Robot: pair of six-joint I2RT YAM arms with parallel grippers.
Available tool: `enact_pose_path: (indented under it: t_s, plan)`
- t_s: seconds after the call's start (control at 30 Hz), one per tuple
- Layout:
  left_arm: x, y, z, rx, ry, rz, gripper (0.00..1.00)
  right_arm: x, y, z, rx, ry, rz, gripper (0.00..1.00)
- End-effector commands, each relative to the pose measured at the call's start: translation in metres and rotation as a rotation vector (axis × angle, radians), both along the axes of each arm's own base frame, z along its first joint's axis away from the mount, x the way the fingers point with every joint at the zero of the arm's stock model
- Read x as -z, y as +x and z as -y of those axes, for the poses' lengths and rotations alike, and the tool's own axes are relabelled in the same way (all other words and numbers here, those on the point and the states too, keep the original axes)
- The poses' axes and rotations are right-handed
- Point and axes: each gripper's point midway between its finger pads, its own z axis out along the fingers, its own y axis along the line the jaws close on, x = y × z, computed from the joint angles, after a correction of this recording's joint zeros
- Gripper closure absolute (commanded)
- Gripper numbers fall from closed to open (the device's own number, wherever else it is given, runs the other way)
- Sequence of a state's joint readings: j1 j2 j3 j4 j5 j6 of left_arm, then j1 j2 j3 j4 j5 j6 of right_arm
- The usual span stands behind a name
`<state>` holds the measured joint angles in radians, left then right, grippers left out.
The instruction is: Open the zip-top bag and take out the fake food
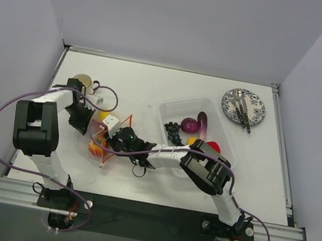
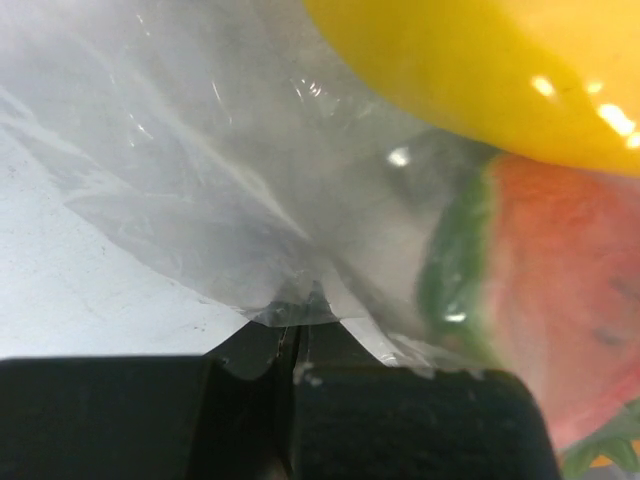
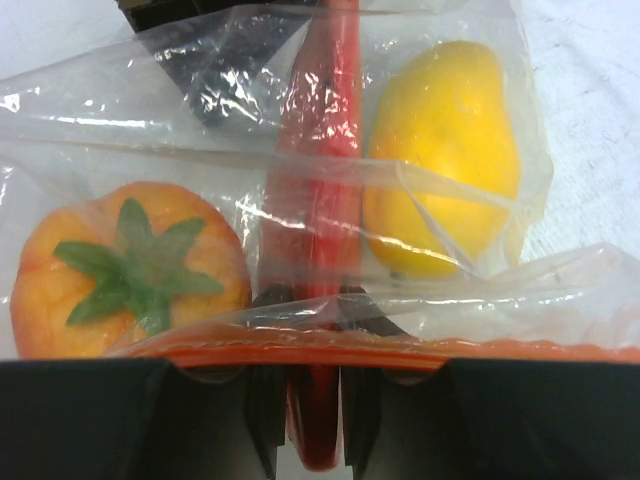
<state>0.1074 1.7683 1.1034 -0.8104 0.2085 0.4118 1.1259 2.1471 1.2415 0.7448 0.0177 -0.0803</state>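
The zip-top bag (image 1: 98, 142) lies left of centre between my two grippers, with fake food inside. My left gripper (image 1: 84, 123) is shut on a fold of the bag's clear plastic (image 2: 297, 312). Through the film that view shows a yellow fruit (image 2: 480, 70) and a watermelon slice (image 2: 560, 290). My right gripper (image 1: 116, 141) reaches in from the right, shut on the watermelon slice in the bag. That view also shows an orange fruit with a green top (image 3: 130, 265) and a yellow fruit (image 3: 445, 150) inside the bag.
A rigid clear tray (image 1: 179, 104) stands right of the bag with purple, dark grape and red fake food in it. A patterned plate with cutlery (image 1: 243, 106) is at the back right. A small round brownish object (image 1: 82, 80) sits behind the left gripper.
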Motion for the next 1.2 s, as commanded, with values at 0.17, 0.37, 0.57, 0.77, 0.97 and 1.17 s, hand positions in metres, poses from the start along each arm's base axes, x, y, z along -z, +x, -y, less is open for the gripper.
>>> enact_pose_path:
  t_s: [0.17, 0.37, 0.57, 0.77, 0.97, 1.17]
  plan:
    - [-0.010, 0.019, -0.026, -0.045, 0.034, 0.090, 1.00, -0.071, -0.014, 0.079, 0.148, -0.014, 0.019, 1.00]
    - [-0.016, 0.023, -0.047, -0.099, 0.032, 0.118, 1.00, -0.059, -0.039, 0.138, 0.185, -0.135, -0.056, 1.00]
    - [-0.019, 0.019, -0.047, -0.102, 0.013, 0.120, 1.00, -0.072, -0.035, 0.190, 0.346, -0.139, -0.041, 1.00]
    - [-0.034, 0.019, -0.034, -0.091, -0.038, 0.133, 1.00, -0.103, 0.024, 0.287, 0.827, -0.075, 0.055, 1.00]
    - [-0.062, 0.019, -0.009, -0.048, -0.111, 0.146, 1.00, -0.116, 0.059, 0.335, 1.111, -0.157, 0.141, 0.99]
    - [-0.080, 0.021, -0.005, -0.041, -0.125, 0.179, 1.00, -0.128, 0.062, 0.334, 1.116, -0.054, 0.151, 1.00]
